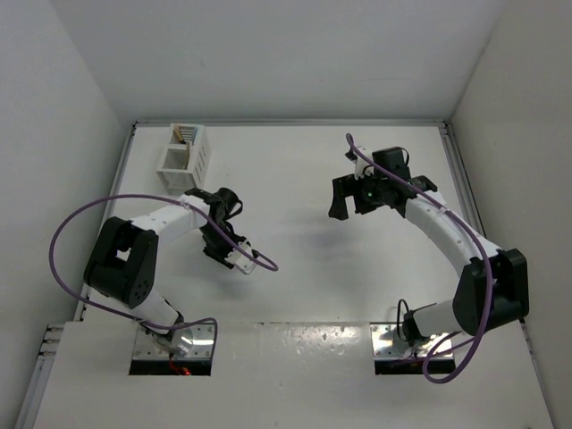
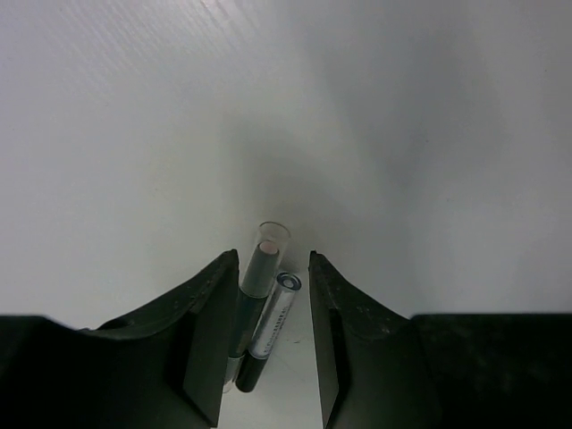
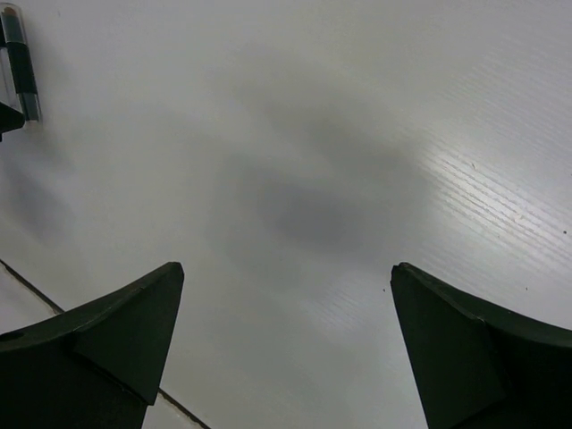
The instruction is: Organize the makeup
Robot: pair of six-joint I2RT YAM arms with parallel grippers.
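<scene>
Two makeup sticks lie side by side on the white table between the fingers of my left gripper [image 2: 273, 257]. One has a clear cap and a pinkish tip [image 2: 261, 264]; the other is silvery light blue with a dark end [image 2: 273, 320]. The clear-capped one is next to the left finger, and a gap separates both from the right finger, so the jaws stand open around them. From above, the sticks [image 1: 259, 263] poke out past the left gripper [image 1: 239, 257]. My right gripper [image 1: 353, 204] hovers open at mid-right, nothing between its fingers [image 3: 286, 268]. A dark stick [image 3: 20, 63] shows at its view's top left.
A white slotted box [image 1: 198, 159] stands at the back left with tan sticks [image 1: 181, 134] upright in one compartment. White walls close in the table on three sides. A thin seam [image 3: 36, 290] crosses the table at the lower left of the right wrist view.
</scene>
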